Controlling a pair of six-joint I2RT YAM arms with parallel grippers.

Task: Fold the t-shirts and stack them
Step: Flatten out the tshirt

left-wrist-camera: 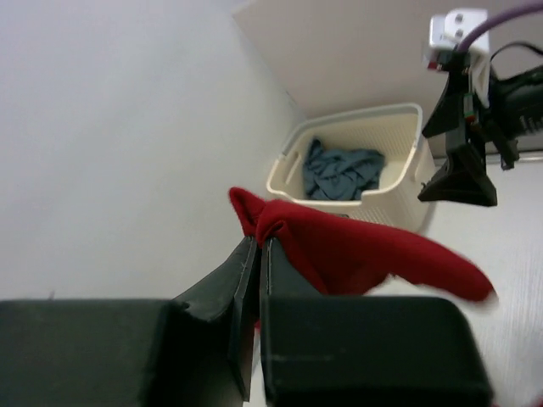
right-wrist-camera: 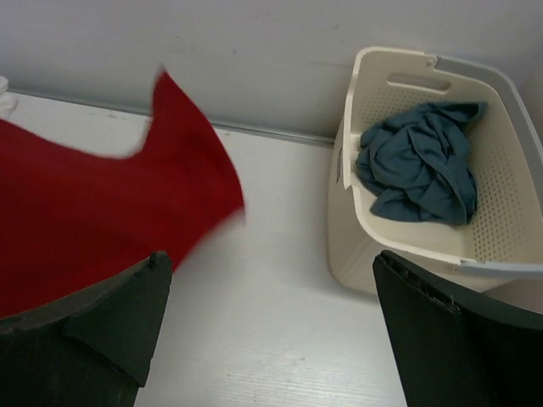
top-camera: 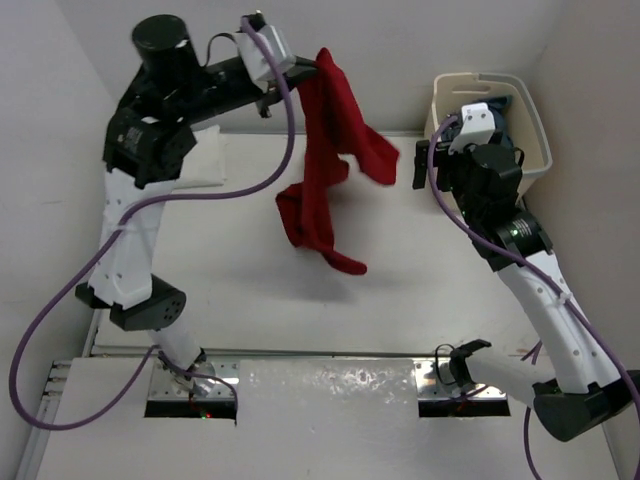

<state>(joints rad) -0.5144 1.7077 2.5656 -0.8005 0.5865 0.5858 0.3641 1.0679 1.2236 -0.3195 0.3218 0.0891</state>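
Observation:
My left gripper (top-camera: 318, 62) is shut on the top edge of the bright red t-shirt (top-camera: 330, 170) and holds it high, so it hangs down toward the table. In the left wrist view the gripper (left-wrist-camera: 259, 242) pinches a red fold (left-wrist-camera: 356, 250). My right gripper (top-camera: 420, 165) is open and empty beside the hanging shirt, near the basket. The right wrist view shows the red cloth (right-wrist-camera: 93, 212) to the left of the open gripper (right-wrist-camera: 271, 271). The slate blue-grey t-shirt (right-wrist-camera: 420, 161) lies crumpled in the basket. A folded white t-shirt (top-camera: 208, 160) lies at the far left, partly hidden by my left arm.
The cream laundry basket (top-camera: 535, 125) stands at the back right against the wall; it also shows in the left wrist view (left-wrist-camera: 399, 186) and the right wrist view (right-wrist-camera: 356, 220). Walls close in the table at the back and both sides.

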